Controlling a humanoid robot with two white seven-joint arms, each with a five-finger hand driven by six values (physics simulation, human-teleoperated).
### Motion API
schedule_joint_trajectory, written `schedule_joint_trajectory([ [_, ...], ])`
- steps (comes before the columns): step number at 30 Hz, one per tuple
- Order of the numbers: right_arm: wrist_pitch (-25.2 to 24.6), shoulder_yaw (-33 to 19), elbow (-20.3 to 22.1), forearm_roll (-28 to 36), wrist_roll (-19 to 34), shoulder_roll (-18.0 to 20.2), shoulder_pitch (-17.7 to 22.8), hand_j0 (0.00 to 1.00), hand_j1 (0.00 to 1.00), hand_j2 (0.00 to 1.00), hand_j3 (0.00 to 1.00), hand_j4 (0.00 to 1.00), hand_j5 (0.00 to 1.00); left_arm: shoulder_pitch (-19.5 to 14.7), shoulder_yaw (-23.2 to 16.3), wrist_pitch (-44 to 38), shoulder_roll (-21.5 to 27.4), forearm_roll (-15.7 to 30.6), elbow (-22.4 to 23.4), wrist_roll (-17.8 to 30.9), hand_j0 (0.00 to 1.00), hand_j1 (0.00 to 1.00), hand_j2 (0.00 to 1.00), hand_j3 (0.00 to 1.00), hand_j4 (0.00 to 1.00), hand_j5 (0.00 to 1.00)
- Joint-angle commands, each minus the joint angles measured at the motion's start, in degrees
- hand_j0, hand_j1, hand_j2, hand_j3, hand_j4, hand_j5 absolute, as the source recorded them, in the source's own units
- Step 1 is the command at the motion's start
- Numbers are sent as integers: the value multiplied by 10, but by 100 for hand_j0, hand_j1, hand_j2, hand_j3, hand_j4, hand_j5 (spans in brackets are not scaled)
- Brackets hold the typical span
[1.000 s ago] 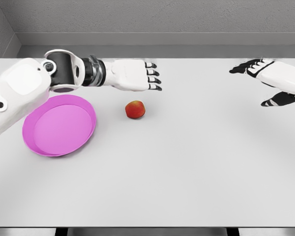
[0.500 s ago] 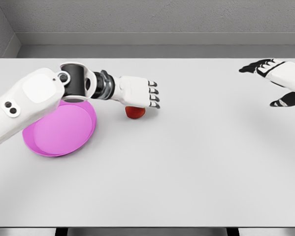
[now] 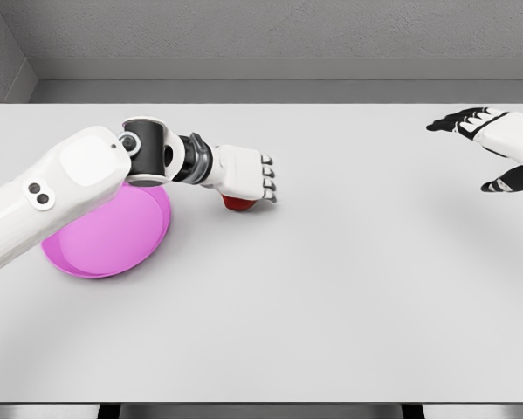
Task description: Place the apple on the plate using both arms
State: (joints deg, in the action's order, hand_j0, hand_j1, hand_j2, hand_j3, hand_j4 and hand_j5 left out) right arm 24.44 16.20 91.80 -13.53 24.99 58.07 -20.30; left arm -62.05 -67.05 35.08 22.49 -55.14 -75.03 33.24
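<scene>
The left hand lay over the apple, fingers curled down but the grip unconfirmed; the apple sat on the table just right of the plate. Next: close, lift, carry left. The right hand hovered open, far right.

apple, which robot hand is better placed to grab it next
Left. The left robot hand is directly over the apple, covering most of it, right beside the pink plate. The right robot hand hangs open at the table's far right edge.
</scene>
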Motion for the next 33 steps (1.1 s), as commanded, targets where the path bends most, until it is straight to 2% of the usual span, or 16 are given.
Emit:
schedule_joint_trajectory([
  [1, -1, 0, 0, 3, 0, 1, 0, 100, 100, 100, 100, 100, 100, 0, -1, -1, -2, -1, 12, 7, 100, 100, 100, 100, 100, 100],
  [14, -1, 0, 2, 3, 0, 4, 4, 100, 100, 100, 100, 100, 100, 6, -2, -1, -10, 2, 25, 6, 100, 100, 100, 100, 100, 100],
  [23, -1, -1, 1, 3, 0, 4, 4, 100, 100, 100, 100, 100, 100, 5, -17, -1, -15, 0, 43, 4, 100, 100, 100, 100, 100, 100],
  [25, -1, -1, 2, 3, 0, 4, 4, 100, 100, 100, 100, 100, 100, 5, -17, -1, -15, 0, 43, 4, 91, 91, 91, 91, 91, 91],
  [27, -1, -1, 2, 3, 0, 4, 4, 100, 100, 100, 100, 100, 100, 5, -17, -1, -14, 1, 44, 4, 73, 73, 73, 73, 73, 73],
  [28, -1, -1, 2, 3, 0, 4, 4, 100, 100, 100, 100, 100, 100, 5, -17, -1, -14, 1, 44, 4, 70, 70, 70, 70, 70, 70],
  [29, -1, -1, 2, 3, 0, 4, 4, 100, 100, 100, 100, 100, 100, 5, -17, -1, -14, 1, 44, 3, 60, 60, 60, 60, 60, 60],
  [32, -1, -1, 2, 3, 0, 4, 4, 100, 100, 100, 100, 100, 100, 5, -17, -1, -14, 2, 44, 3, 42, 42, 42, 42, 42, 42],
  [33, -1, -1, 2, 3, 0, 4, 4, 100, 100, 100, 100, 100, 100, 5, -17, -1, -14, 2, 44, 3, 40, 40, 40, 40, 40, 40],
])
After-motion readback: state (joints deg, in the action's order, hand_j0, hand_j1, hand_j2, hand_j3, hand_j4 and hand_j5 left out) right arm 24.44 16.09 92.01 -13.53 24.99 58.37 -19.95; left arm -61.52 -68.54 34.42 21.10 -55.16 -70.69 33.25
